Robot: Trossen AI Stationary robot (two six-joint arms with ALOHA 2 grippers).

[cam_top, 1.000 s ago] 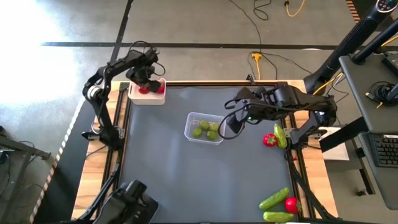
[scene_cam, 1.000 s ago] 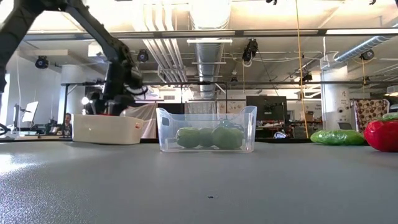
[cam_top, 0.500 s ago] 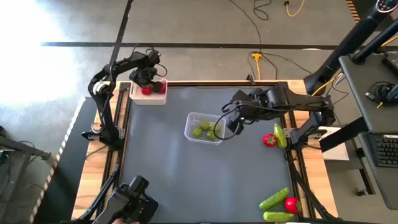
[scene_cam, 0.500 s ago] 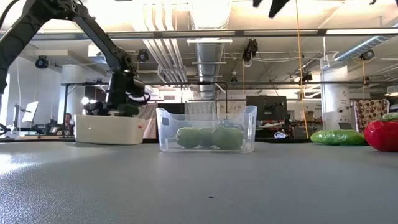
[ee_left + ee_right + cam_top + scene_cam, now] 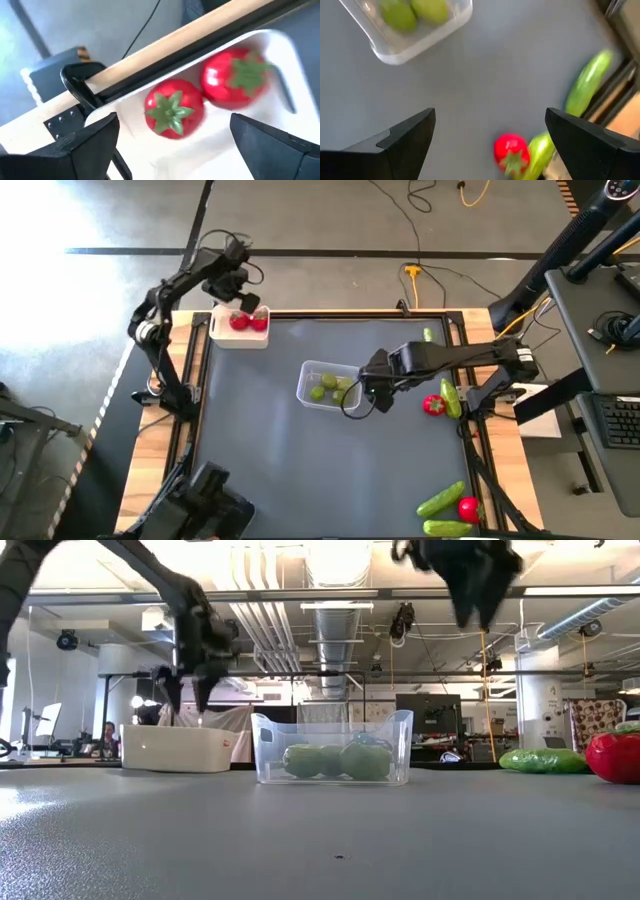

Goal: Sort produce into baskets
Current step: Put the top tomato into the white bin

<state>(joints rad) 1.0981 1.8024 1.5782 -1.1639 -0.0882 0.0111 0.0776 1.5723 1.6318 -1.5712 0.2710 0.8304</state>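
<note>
Two red tomatoes lie in the white tub at the far left. My left gripper hovers above them, open and empty. Several yellow-green fruits lie in the clear tub mid-table. My right gripper hangs just right of that tub, open and empty. Further right lie a tomato and a cucumber. No dark tray shows.
Two cucumbers and a tomato lie at the near right corner. A cucumber lies at the far right edge. The dark mat is bare at the near left.
My left gripper has risen out of the white tub and gone toward the far edge; two tomatoes stay in the tub. My right gripper has come down and a little toward the near edge beside the clear tub.
</note>
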